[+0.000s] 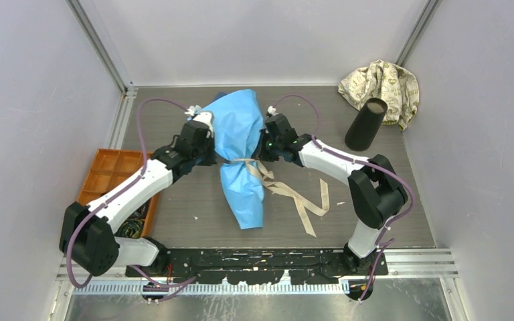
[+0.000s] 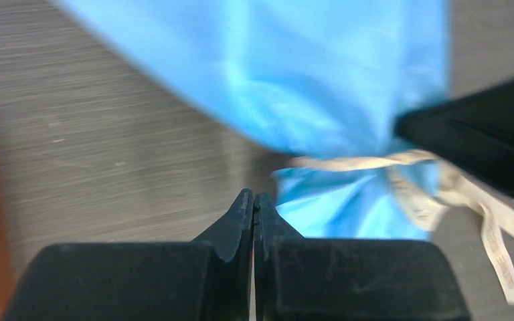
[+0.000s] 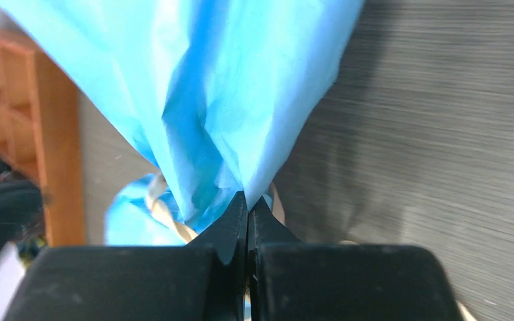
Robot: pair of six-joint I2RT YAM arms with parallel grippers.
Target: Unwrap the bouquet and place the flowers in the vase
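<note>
Right end effector (image 3: pixel 248 200) clenched on bouquet (image 1: pixel 239 157) paper edge, left end effector (image 2: pixel 253 200) clenched empty beside it.

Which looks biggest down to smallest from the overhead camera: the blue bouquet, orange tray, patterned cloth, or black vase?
1. bouquet
2. orange tray and patterned cloth: about alike, so unranked; the left arm hides part of the tray.
3. vase, smallest.
</note>
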